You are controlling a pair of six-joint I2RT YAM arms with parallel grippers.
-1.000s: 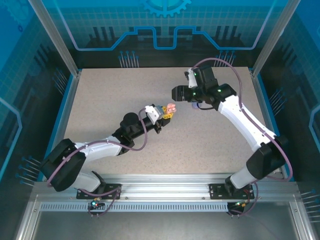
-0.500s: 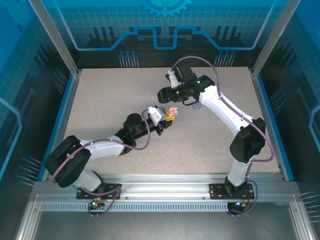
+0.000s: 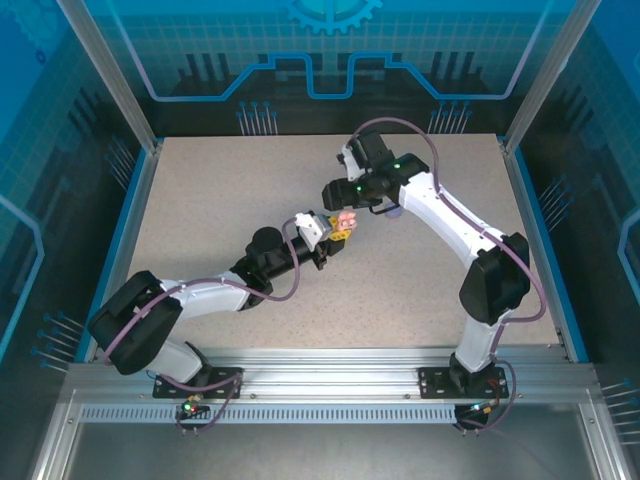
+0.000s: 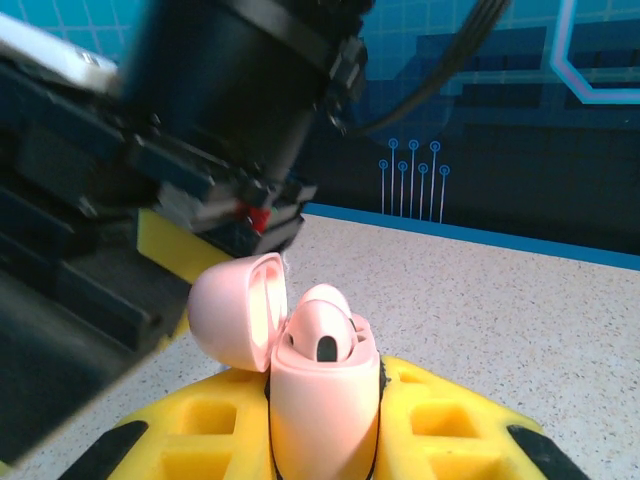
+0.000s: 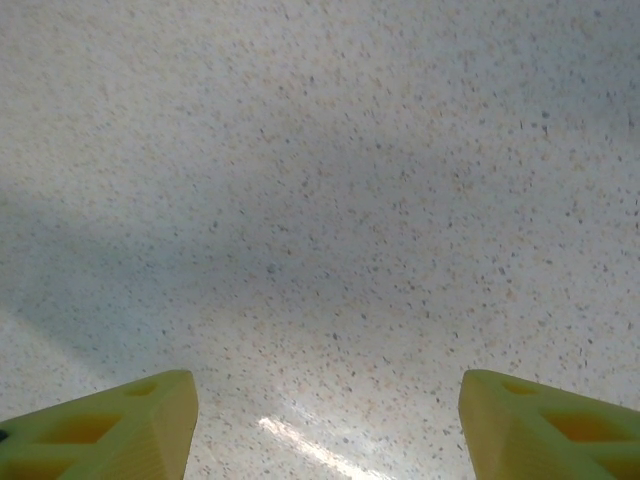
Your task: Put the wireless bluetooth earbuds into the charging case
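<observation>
A pale pink charging case (image 4: 320, 400) stands upright with my left gripper (image 4: 320, 440) shut on it, yellow fingers (image 4: 470, 420) on either side. Its lid (image 4: 235, 310) hangs open to the left. Two pale pink earbuds sit in the case, one in front (image 4: 318, 335) and one behind it (image 4: 332, 297). From above, the case (image 3: 345, 220) is held over the table's middle in my left gripper (image 3: 338, 230). My right gripper (image 3: 333, 192) hovers just behind it. Its yellow fingertips (image 5: 110, 430) stand wide apart over bare tabletop, so my right gripper (image 5: 325, 425) is open.
A light purple round thing (image 3: 393, 212) lies on the speckled table (image 3: 220, 190), partly hidden under the right arm. In the left wrist view the right gripper's black body (image 4: 200, 100) looms close above the open lid. Blue walls ring the table.
The right arm swung left from the back right until its gripper came close to the pink case. The left arm held the case nearly still.
</observation>
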